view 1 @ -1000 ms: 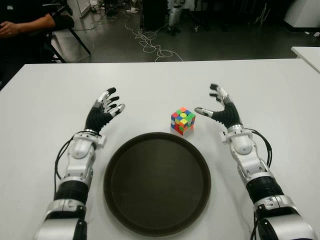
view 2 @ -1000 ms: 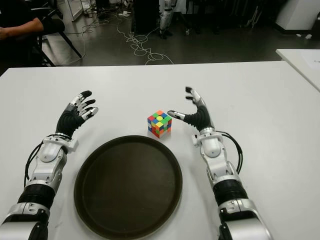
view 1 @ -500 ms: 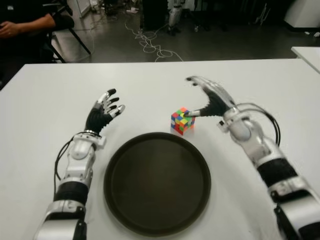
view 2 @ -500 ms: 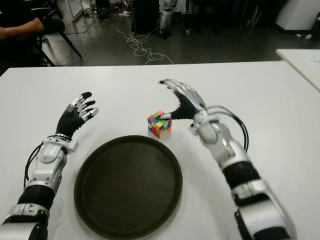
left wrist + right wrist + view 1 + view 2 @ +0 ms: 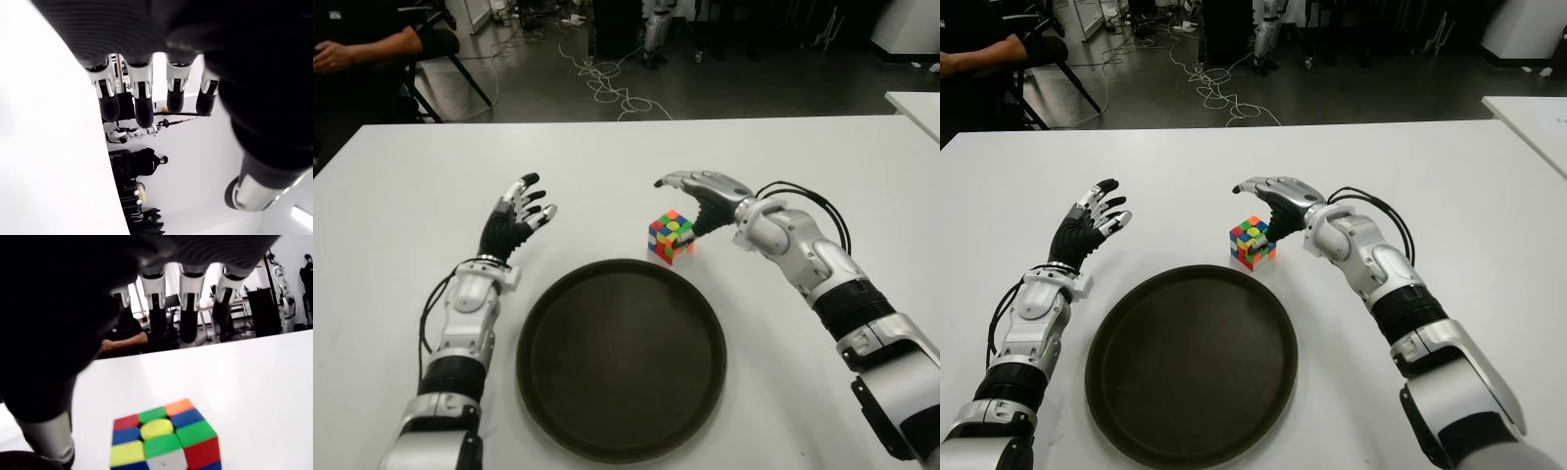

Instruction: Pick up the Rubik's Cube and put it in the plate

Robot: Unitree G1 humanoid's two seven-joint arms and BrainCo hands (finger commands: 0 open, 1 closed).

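Dark floor (image 5: 724, 83), tangled cables (image 5: 612, 83)

The Rubik's Cube (image 5: 670, 238) shows scrambled red, blue, green, yellow, orange squares; the plate (image 5: 621, 358) is dark brown; the table (image 5: 401, 206) white.

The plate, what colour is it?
The plate is dark brown, almost black, plain with no pattern. It shows best in the left eye view.

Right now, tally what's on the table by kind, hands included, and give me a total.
Cube: 1
Plate: 1
Hands: 2, left hand open beside the plate, right hand open over the cube
Total: 4
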